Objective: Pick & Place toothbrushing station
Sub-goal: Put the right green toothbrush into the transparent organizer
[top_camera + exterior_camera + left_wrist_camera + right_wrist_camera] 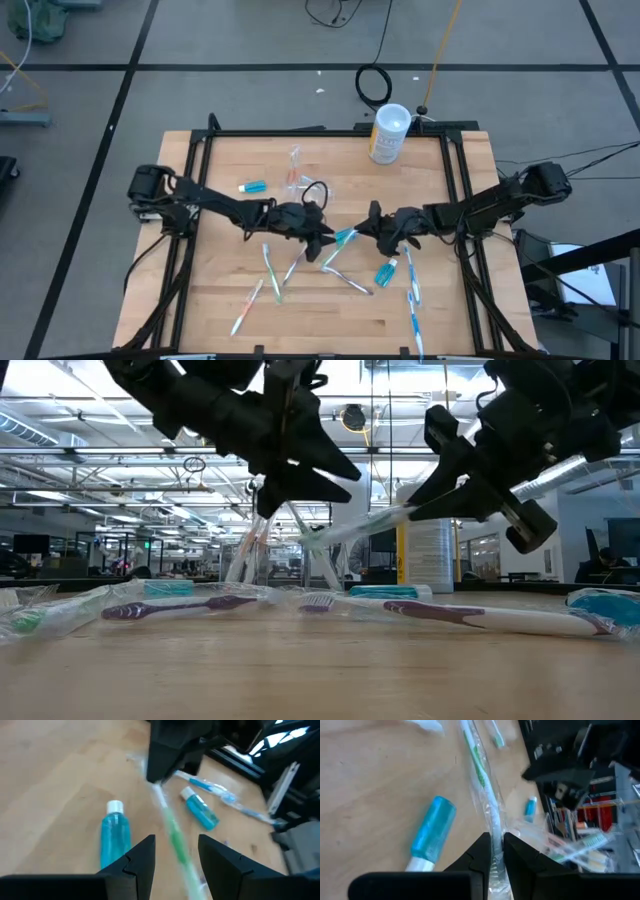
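Observation:
A toothbrush with a green stripe in a clear wrapper [345, 238] is held off the table between my two grippers. My right gripper [368, 228] is shut on it. My left gripper [325, 238] is open, and its two fingers stand above the brush's free end [177, 847]; I cannot tell whether they touch it. The clear holder [295, 172] stands at the far middle of the table with a few brushes in it. Several wrapped toothbrushes [270, 265] and teal bottles [386, 271] lie flat on the wood. My right gripper pinches the wrapped toothbrush near one end [494, 827] between its two fingers, wrapper and handle together. The fingers come from the table's right, slanting down, and the brush runs on past them toward my left gripper. The brush is lifted clear and tilted, its free end [320, 535] lower.
A white canister with a yellowish label [388, 133] stands at the far edge, right of the middle. Another teal bottle [252, 186] lies at the left. Blue-handled brushes [412, 300] lie at the near right. Black frame rails [455, 190] run along the table's sides.

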Tool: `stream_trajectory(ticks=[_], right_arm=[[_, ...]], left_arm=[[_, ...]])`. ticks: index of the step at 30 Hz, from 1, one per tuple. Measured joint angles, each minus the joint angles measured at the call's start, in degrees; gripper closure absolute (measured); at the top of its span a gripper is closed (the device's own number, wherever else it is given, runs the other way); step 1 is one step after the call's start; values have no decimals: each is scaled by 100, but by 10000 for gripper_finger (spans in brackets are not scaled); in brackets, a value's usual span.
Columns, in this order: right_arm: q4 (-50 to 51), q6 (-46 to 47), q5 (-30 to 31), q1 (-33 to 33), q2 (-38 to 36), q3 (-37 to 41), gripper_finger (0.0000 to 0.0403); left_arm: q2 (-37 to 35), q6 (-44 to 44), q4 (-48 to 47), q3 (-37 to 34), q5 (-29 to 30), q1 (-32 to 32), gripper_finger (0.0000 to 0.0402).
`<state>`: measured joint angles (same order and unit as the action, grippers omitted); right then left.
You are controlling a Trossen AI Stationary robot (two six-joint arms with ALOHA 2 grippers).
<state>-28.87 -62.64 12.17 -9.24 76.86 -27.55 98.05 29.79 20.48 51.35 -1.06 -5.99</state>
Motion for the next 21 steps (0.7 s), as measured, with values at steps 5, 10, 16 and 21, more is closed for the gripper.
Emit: stream_trajectory(ticks=[5, 10, 16, 21], right_arm=[[-160, -398, 153, -98, 0, -4, 364], [-553, -514, 578, -101, 0, -4, 364], [-982, -909, 730, -96, 0, -4, 364], [-1037, -1063, 730, -96, 0, -4, 364]], left_arm=[[16, 248, 42, 55, 30, 12, 250], [73, 260, -12, 55, 65, -11, 250], [99, 371, -164, 50, 109, -9, 250], [97, 214, -109, 52, 107, -7, 250]])
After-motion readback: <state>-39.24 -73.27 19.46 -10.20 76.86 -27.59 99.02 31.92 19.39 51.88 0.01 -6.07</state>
